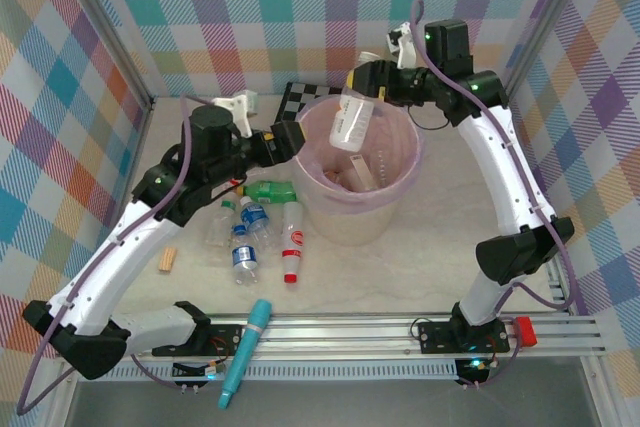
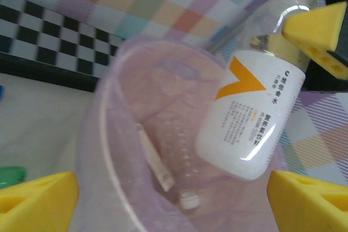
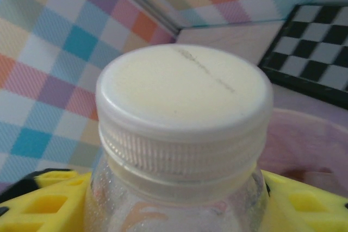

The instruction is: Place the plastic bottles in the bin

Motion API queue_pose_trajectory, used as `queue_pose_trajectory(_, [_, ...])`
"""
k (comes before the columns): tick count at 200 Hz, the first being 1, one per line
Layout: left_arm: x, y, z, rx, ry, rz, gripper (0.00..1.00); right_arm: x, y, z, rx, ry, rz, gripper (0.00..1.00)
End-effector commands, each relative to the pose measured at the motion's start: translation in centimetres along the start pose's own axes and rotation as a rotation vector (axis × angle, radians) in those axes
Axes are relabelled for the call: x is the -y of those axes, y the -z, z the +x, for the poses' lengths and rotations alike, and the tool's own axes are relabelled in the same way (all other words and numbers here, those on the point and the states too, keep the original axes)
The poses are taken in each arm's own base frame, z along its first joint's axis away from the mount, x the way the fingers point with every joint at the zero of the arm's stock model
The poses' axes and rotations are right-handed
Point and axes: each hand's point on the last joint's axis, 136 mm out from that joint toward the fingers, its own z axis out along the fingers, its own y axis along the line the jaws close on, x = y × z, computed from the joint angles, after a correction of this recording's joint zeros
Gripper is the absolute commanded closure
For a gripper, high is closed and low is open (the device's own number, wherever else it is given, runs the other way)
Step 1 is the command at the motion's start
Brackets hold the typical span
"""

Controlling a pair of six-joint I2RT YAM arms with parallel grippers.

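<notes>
Okay, right gripper (image 1: 366,72): your jaws are clamped on the neck of a white-labelled bottle (image 2: 244,112), just under its white cap (image 3: 185,91).
White-labelled bottle: hangs tilted, cap toward the far wall, base down over the mouth of the bin (image 1: 345,225); orange V mark on the label; you can't tell if it clears the rim.
Bin: pale pink, translucent, pink liner, standing mid-table between your two arms.
Inside bin: one clear ribbed bottle (image 2: 182,172) lies against the liner, small white cap at its low end; beside it a flat pale strip (image 2: 155,156), can't tell what it is.
Left gripper (image 1: 290,139): you have it at the bin's left rim, jaws wide apart, nothing between them.
Loose on table (image 1: 430,267): green bottle (image 1: 270,190) lying just left of the bin; two blue-label bottles (image 1: 243,257) and a red-capped bottle (image 1: 292,245) near it, on your side; another clear one among them, label unreadable.
Checkerboard (image 1: 300,99): flat behind the bin; touching or just apart, can't tell.
Teal tube (image 1: 245,352): lies across the near rail, well apart from the bin.
Wooden block (image 1: 167,260): small, left of the bottle cluster.
</notes>
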Motion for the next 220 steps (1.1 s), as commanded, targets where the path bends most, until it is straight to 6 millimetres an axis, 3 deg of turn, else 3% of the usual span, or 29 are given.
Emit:
queue_pose_trajectory(1, [-3.5,-0.6,1.4,-0.034,-0.027,-0.150,0.12,0.7,0.2,0.7,-0.012,0.086,0.111,0.40])
queue_pose_trajectory(76, [-5.5,-3.2,4.6,-0.121,0.033,-0.187,0.19,2.3,-5.8,8.4,-0.265,0.099,0.239,0.39])
queue_pose_trajectory(128, [-5.9,-3.9,5.2,-0.143,0.042,-0.200,0.22,5.4,-9.5,12.5,-0.374,-0.018,0.297,0.38])
queue_pose_trajectory(181, [-6.4,-4.4,5.8,-0.159,0.059,-0.209,0.23,8.9,-11.5,15.0,-0.416,-0.089,0.381,0.35])
queue_pose_trajectory(220, [-6.4,-4.5,5.9,-0.162,0.060,-0.210,0.23,9.9,-11.8,15.8,-0.417,-0.101,0.406,0.23])
